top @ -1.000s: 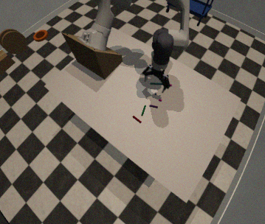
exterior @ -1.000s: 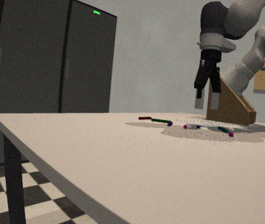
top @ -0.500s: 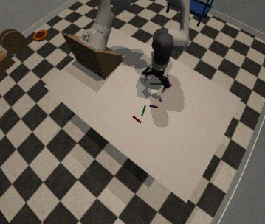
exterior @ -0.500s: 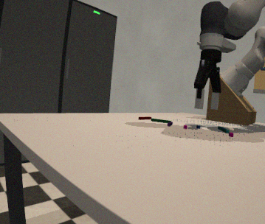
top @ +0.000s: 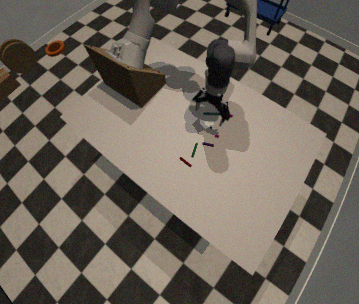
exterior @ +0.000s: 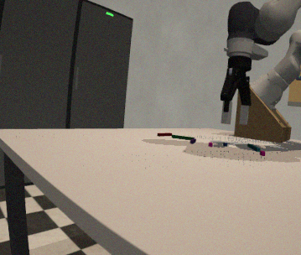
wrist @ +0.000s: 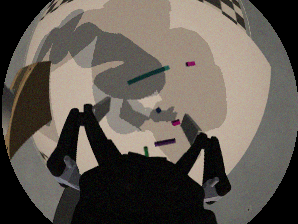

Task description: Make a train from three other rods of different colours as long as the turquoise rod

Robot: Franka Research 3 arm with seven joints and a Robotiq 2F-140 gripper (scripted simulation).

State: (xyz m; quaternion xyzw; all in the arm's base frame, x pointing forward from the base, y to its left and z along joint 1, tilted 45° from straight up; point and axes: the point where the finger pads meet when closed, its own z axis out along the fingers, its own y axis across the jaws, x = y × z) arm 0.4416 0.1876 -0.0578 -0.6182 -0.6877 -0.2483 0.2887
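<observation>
My gripper [top: 211, 111] is open and empty. It hangs well above the table, over the far group of rods; it also shows in the side view [exterior: 234, 118] and the wrist view [wrist: 145, 116]. The turquoise rod [top: 210, 114] [wrist: 148, 75] lies flat below it. One short magenta rod [wrist: 190, 64] lies to the turquoise rod's right. A second magenta rod [top: 217, 135] [wrist: 176, 123] and a tiny blue rod [wrist: 158, 110] lie nearer. The purple rod [top: 207, 144], the green rod [top: 194, 149] and the red rod [top: 185, 161] lie apart towards the front.
A brown wedge-shaped block [top: 127, 72] stands on the table at the back left, by the arm's base. The table's edges are far from the rods. An orange ring [top: 54, 48] and wooden items lie on the floor at the far left.
</observation>
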